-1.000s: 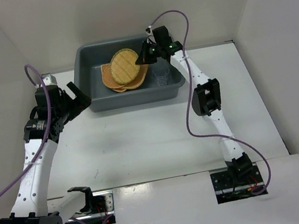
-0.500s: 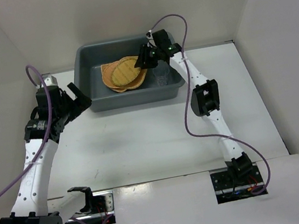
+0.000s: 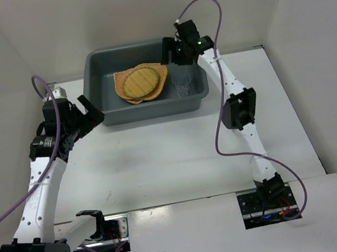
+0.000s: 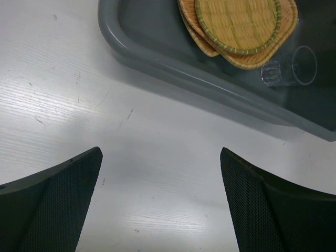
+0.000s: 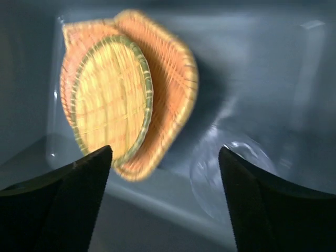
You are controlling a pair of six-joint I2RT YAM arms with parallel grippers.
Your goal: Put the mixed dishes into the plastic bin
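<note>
**While Both Claws Gaped Empty, Trays and Cup Lay in the Bin**

Where the plastic bin (image 3: 153, 110) stood at the far side of the table (image 3: 161, 159), it held the wicker trays (image 3: 142, 82) in one overlapping stack, a round tray on top. The glass cup (image 3: 182, 85) sat on the bin floor just to the right of that stack, near the right wall.

Over the bin's far right corner, the right gripper (image 3: 169, 54) hung with its jaws spread wide, gripping and touching nothing. Outside the bin's left wall, the left gripper (image 3: 85, 114) was held above the table, likewise wide open and empty.

From the left wrist, the stack (image 4: 236, 21) showed layers that the top view blurred together: the green-edged round tray, a larger tray beneath, and a third edge at the left. That view also made the cup (image 4: 289, 71) plainly clear glass behind the bin's near rim (image 4: 173, 71). From the right wrist the picture was smeared, yet trays (image 5: 113, 100) and cup (image 5: 231, 168) appeared between the parted fingers.
</note>
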